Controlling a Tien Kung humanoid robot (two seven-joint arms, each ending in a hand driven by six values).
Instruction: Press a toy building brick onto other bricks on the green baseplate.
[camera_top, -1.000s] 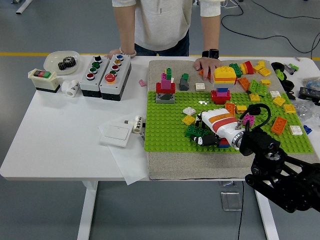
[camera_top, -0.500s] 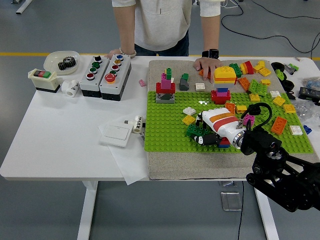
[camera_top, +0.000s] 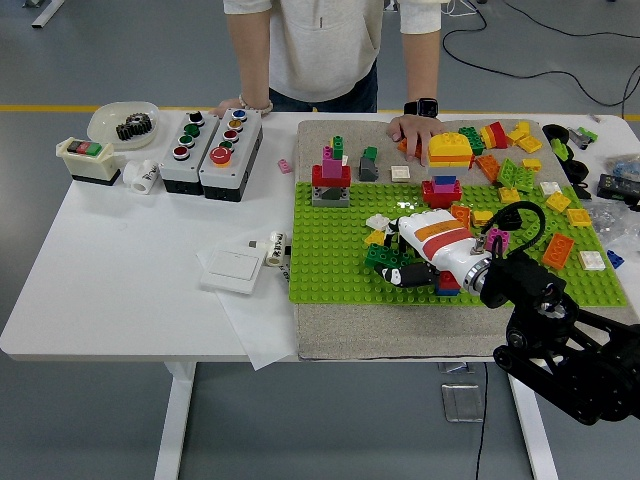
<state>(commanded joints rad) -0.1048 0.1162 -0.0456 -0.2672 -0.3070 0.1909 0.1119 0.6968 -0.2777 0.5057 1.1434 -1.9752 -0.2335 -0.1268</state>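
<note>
My right hand (camera_top: 420, 250) lies low over the green baseplate (camera_top: 330, 268), white back up, fingers curled down onto a dark green brick (camera_top: 380, 258) near the plate's middle; whether they actually grip it I cannot tell. Yellow brick (camera_top: 376, 238) just beyond. Red-and-pink stack (camera_top: 331, 177) at the plate's far left corner. A person's hand (camera_top: 413, 127) rests at the mat's far edge.

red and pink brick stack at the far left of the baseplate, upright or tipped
Upright. The red and pink brick stack stands straight on its grey base on the green baseplate, green piece on top, apart from the right hand.
</note>
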